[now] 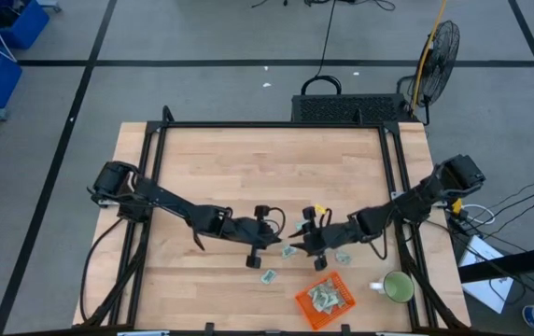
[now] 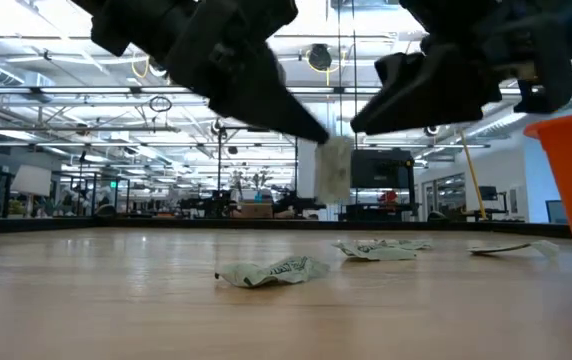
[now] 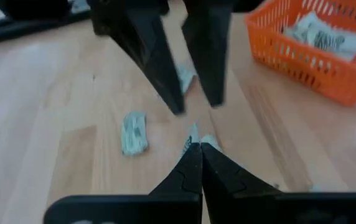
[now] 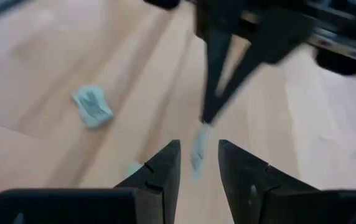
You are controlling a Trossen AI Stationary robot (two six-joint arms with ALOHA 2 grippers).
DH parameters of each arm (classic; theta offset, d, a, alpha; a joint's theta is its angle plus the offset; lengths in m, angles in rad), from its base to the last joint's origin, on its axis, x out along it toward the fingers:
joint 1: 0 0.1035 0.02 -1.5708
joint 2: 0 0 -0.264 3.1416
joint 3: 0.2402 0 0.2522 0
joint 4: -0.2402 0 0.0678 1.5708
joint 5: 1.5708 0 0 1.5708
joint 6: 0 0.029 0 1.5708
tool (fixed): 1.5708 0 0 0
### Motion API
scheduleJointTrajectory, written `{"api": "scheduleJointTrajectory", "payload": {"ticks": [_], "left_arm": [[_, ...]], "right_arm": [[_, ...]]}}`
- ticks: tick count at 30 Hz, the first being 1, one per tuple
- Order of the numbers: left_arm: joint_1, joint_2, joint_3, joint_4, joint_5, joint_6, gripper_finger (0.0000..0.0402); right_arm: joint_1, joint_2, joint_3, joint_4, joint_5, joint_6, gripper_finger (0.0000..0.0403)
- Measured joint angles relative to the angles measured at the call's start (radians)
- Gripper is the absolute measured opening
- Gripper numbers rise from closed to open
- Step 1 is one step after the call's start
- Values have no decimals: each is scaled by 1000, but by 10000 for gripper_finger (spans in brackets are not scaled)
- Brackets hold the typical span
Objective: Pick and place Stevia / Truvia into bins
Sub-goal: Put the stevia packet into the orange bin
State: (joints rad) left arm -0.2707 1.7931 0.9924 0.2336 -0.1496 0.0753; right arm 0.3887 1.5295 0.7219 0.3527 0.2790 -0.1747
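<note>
**Two claws meet over one sachet**

My left gripper [image 2: 311,135] pinches a sachet [image 2: 333,168] by its top edge, fingers pressed together; it hangs upright, long axis vertical, above the table [image 1: 248,159]. My right gripper [image 4: 196,163] faces it, fingers spread just beside that sachet. Below lie loose sachets: a crumpled one [image 2: 271,270], others near [image 1: 343,257]. The orange basket [image 1: 325,299], holding several sachets, sits beside a green mug [image 1: 398,287].

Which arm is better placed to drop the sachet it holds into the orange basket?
Left. Its pincer is shut on a sachet above the table, while the right pincer is open and empty. The orange basket lies nearer the right arm, though.
</note>
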Motion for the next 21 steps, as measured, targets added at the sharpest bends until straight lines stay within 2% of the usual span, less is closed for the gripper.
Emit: {"api": "scheduleJointTrajectory", "payload": {"ticks": [3,12,21], "left_arm": [[0,0,0,44,17,10,2],[-1,-1,0,148,19,42,1],[-5,-1,0,182,18,54,1]], "right_arm": [[-17,0,0,61,-46,6,100],[-30,0,0,61,-48,32,100],[-30,0,0,40,-47,58,100]]}}
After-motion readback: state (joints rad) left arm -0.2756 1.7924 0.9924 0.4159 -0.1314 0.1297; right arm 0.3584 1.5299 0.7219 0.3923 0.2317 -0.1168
